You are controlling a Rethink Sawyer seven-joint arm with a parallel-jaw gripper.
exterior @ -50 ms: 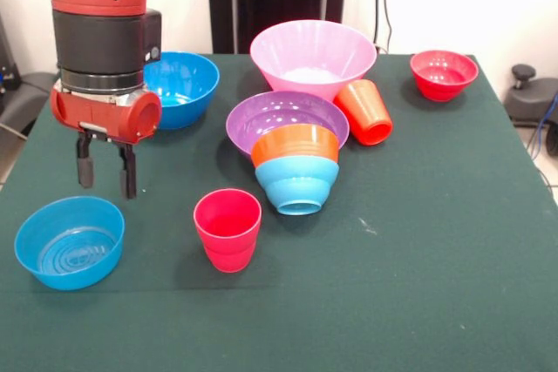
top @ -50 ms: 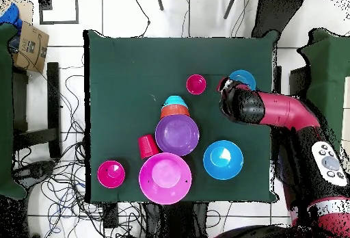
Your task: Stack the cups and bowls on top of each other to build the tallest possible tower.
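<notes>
Front view: the arm [exterior @ -50 ms: 100,32] descends at the left side of the table [exterior @ -50 ms: 418,241], and the gripper [exterior @ -50 ms: 106,172] hangs empty with its two dark fingers [exterior @ -50 ms: 85,168] apart, above the cloth just behind the small blue bowl [exterior @ -50 ms: 70,242], which stands upright near the front left corner. Behind the arm sits the deep blue bowl [exterior @ -50 ms: 185,86], upright. The large pink bowl [exterior @ -50 ms: 313,57] stands at the rear centre; the wide purple bowl [exterior @ -50 ms: 286,121] is just in front of it. The tower [exterior @ -50 ms: 296,167] consists of the orange bowl [exterior @ -50 ms: 295,144] nested in the light-blue bowl [exterior @ -50 ms: 297,184]; the pair is tipped on its side, leaning against the front rim of the purple bowl. The orange-red cup [exterior @ -50 ms: 365,111] lies tilted against the pink bowl's right side. The pinkish-red cup [exterior @ -50 ms: 227,228] stands upright, apart, in front of the tower. The small red bowl [exterior @ -50 ms: 444,73] stands upright near the rear right corner. Overhead view: the gripper [top @ -50 ms: 224,85] is largely hidden by the wrist, beside the small blue bowl [top @ -50 ms: 242,79] at the table's right edge. The pinkish-red cup [top @ -50 ms: 196,83] is left of it, the tower [top @ -50 ms: 175,105] touches the purple bowl [top @ -50 ms: 177,134], and the pink bowl [top @ -50 ms: 165,178] lies near the lower edge between the small red bowl [top @ -50 ms: 111,173] and the deep blue bowl [top @ -50 ms: 223,159].
</notes>
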